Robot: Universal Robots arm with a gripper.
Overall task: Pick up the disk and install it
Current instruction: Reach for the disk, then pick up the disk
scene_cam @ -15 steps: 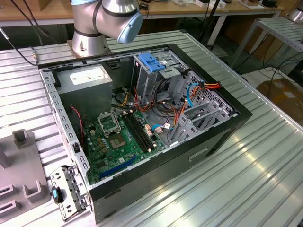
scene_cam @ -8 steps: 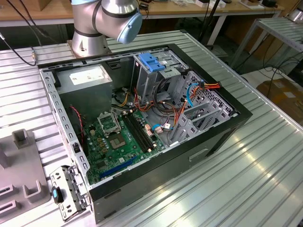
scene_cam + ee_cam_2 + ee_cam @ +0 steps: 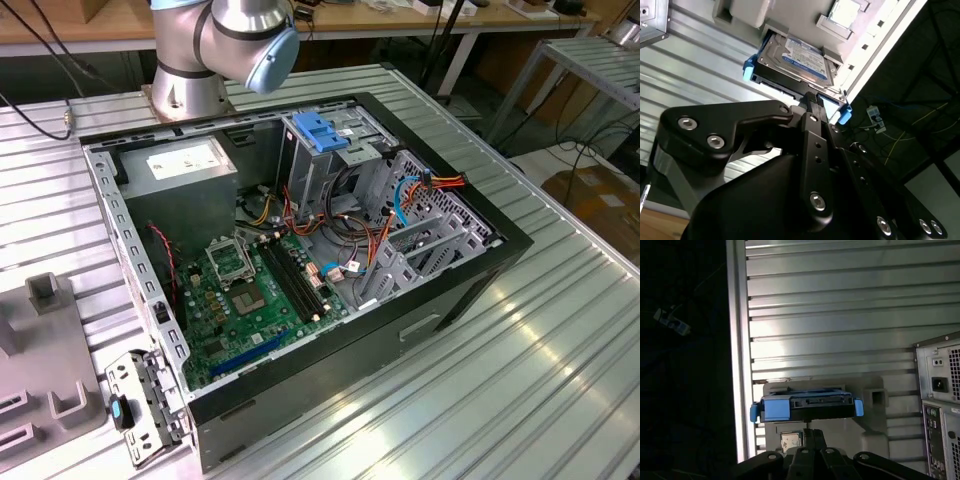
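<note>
Sitting right at the edge of the disk [image 3: 797,60] in its grey holder [image 3: 872,397] on the tabletop [image 3: 840,315], end effector [image 3: 811,97] closed, holding nothing.

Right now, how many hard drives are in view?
1. The disk lies in the grey holder, just ahead of the hand. Others may be hidden inside the computer case.
</note>
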